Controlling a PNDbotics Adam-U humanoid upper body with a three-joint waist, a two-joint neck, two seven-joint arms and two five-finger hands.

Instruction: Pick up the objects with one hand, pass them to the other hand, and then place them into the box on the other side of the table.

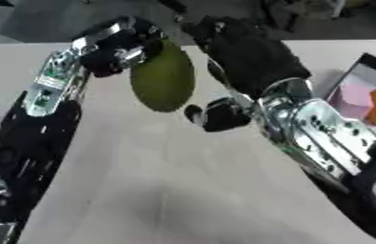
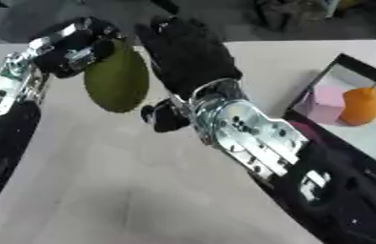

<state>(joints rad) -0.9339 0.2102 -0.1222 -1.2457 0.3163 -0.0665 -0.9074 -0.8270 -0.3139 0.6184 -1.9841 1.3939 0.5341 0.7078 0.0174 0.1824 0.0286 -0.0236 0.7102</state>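
I see my left hand [image 1: 116, 47] raised above the pale beige counter [image 1: 166, 181], its fingers curled round the top of a bumpy olive-green oval fruit [image 1: 163, 78] that looks like a jackfruit. The fruit hangs below that hand, clear of the counter surface, long axis roughly upright.

My right hand [image 2: 187, 55], in its black covering, sits just beside the fruit on its right. The back of the hand faces the camera, fingers pointing away toward the far edge of the counter, and they look fairly straight. The thumb [image 2: 164, 116] sticks out low on the left, near the bottom of the fruit. I cannot tell whether the palm or thumb touches the fruit.

At the right side of the counter stands a black-rimmed box [image 2: 324, 78] with a pale floor. Inside it lie a pink block [image 2: 326, 106] and an orange rounded fruit-shaped piece [image 2: 360, 106], just beside each other.
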